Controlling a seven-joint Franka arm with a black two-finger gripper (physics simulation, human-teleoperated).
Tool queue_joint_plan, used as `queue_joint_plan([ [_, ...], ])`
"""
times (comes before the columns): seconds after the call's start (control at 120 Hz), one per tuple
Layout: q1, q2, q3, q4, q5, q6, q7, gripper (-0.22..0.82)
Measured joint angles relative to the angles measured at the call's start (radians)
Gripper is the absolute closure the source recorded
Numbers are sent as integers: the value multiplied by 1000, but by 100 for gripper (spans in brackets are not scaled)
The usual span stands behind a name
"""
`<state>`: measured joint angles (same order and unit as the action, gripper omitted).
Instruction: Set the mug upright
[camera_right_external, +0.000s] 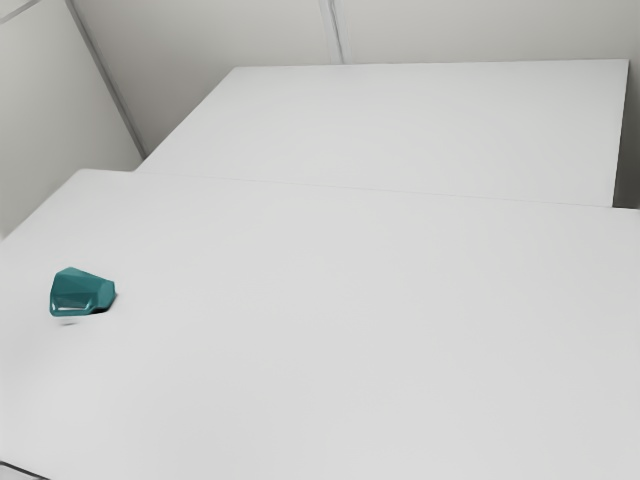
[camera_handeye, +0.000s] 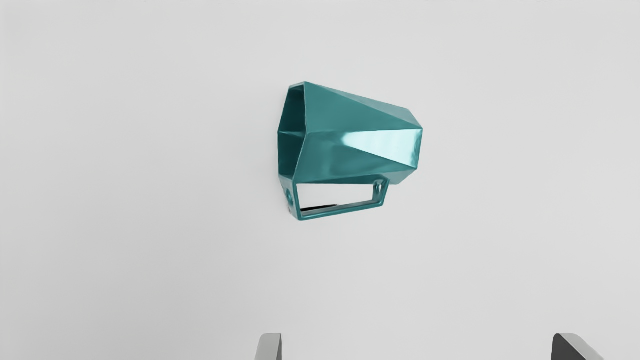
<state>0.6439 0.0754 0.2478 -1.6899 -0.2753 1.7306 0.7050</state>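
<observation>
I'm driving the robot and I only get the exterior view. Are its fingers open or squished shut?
Observer: Open. The gripper has its two fingers wide apart.
Operator: Okay! Does the wrist view show inside the mug?
Observer: Yes, I see into the mouth of the mug, and its inside walls are teal too.
Operator: And which way does the handle stick out?
Observer: The handle sticks out on the side toward the gripper's fingers.
</observation>
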Motion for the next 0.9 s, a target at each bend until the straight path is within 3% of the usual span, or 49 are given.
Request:
queue_joint_plan([
  [0.533, 167, 261, 1, 12, -452, 82, 441, 2],
  [0.9, 217, 372, -12, 32, -599, 11, 559, 2],
])
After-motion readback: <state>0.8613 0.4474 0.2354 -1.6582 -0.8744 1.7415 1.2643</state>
